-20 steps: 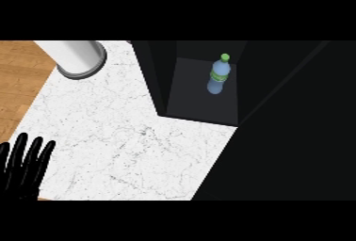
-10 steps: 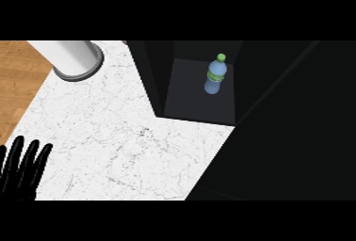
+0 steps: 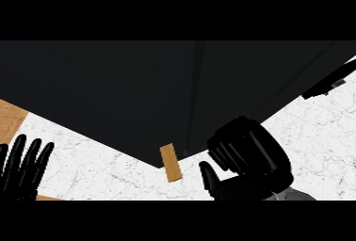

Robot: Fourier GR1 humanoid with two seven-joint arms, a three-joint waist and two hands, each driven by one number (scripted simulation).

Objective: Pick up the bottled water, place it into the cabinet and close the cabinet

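**Bottled water unseen; push the cabinet [image 3: 125, 94] shut squarely**

Its dark front fills the view above the marble counter [image 3: 104, 174]; the bottle is presumably inside. Right hand [image 3: 250, 160] sits at the cabinet's lower edge, fingers loosely bent, thumb spread, holding nothing: press with the palm, evenly. Left hand [image 3: 24, 164] rests open, lower left.

The dark cabinet [image 3: 139, 94] fills the whole upper part of the view, a closed wall with no gap to pass. Below its slanted lower edge the white counter [image 3: 104, 174] lies bare. A narrow wooden strip [image 3: 170, 162] overlaps the cabinet's front just right of its lowest corner. The right hand [image 3: 250, 164] takes up the room right beside that corner. The left hand [image 3: 21, 172] rests, fingers up, well off to the cabinet's lower left. Right of the cabinet the counter is bare below a small black piece [image 3: 327, 82].
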